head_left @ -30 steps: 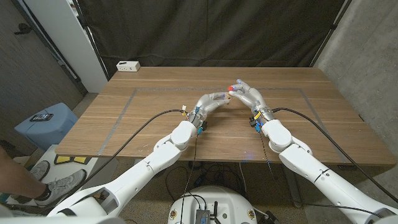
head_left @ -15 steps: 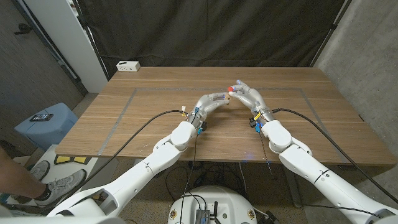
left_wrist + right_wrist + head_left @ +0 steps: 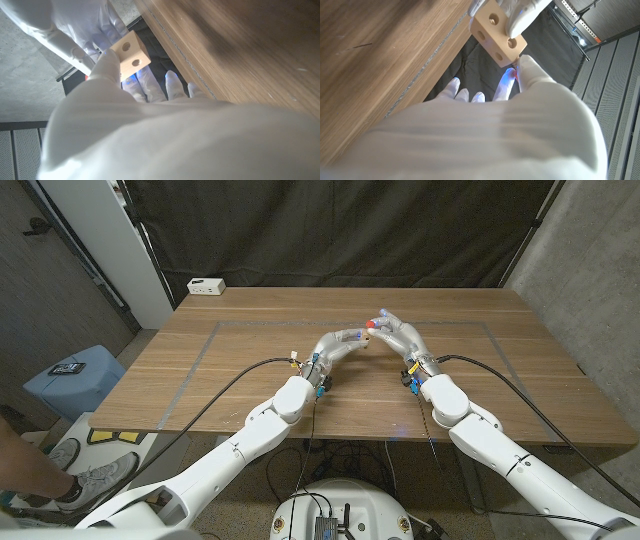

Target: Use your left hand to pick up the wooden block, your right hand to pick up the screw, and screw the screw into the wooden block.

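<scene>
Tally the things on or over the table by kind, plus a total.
Robot hand: 2 (left, right)
Wooden block: 1
Screw: 1
White box: 1
Total: 5

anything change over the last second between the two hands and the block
Nothing visibly changed. The left hand still holds the block above the table, and the right hand still pinches the screw at the block's corner, the two hands meeting at mid-table as before.
</scene>
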Tool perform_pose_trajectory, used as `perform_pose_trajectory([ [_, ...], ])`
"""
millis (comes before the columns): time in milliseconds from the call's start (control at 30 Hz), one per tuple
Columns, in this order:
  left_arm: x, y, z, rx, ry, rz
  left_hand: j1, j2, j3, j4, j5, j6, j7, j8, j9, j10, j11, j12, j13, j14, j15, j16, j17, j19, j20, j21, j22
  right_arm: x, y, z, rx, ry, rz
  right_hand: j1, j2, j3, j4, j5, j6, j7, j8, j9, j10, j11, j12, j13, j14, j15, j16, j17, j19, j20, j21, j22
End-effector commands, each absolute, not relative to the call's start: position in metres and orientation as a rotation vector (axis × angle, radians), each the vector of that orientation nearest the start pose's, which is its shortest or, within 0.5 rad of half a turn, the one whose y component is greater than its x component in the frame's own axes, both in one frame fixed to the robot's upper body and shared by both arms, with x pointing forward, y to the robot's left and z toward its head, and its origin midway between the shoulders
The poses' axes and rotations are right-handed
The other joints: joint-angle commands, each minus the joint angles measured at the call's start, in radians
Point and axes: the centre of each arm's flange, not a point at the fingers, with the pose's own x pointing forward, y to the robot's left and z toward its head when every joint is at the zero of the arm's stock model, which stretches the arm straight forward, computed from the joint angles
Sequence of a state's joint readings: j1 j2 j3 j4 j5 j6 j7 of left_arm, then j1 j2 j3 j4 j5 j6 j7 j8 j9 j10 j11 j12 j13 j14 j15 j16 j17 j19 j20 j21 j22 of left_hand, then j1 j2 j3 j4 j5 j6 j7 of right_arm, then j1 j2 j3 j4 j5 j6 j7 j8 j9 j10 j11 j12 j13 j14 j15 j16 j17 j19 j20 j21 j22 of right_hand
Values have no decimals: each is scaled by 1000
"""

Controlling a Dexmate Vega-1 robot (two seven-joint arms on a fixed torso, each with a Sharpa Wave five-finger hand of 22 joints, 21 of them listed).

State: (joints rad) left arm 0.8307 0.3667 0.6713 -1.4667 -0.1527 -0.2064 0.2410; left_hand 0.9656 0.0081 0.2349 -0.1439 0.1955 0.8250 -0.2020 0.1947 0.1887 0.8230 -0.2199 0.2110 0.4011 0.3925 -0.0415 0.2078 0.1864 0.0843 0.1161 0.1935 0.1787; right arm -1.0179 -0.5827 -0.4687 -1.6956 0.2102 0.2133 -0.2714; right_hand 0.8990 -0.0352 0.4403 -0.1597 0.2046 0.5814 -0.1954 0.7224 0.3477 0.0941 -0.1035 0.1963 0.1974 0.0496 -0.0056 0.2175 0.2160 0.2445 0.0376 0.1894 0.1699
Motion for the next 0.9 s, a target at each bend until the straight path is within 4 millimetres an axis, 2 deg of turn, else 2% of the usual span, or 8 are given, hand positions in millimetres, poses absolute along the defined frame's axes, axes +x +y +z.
perform_pose_trajectory([
  [33,609,83,-56,313,-679,-315,8,4,-5,1,-3,0,-1,5,2,-6,-1,3,2,8,-91,1,2,0,5,7,2,572,-197,-44,-336,-730,178,-3,7,-7,1,7,-13,-4,-3,2,-9,-2,-1,5,-8,3,-4,2,-5,1,0,1],
  [900,608,83,-56,310,-677,-314,8,6,-6,2,-3,-1,3,5,2,-7,0,3,2,10,-89,1,2,2,5,7,2,570,-195,-44,-352,-732,197,-10,8,-12,4,7,-37,-11,-12,-2,-30,-1,-5,5,-20,4,-6,4,-17,5,-2,2],
])
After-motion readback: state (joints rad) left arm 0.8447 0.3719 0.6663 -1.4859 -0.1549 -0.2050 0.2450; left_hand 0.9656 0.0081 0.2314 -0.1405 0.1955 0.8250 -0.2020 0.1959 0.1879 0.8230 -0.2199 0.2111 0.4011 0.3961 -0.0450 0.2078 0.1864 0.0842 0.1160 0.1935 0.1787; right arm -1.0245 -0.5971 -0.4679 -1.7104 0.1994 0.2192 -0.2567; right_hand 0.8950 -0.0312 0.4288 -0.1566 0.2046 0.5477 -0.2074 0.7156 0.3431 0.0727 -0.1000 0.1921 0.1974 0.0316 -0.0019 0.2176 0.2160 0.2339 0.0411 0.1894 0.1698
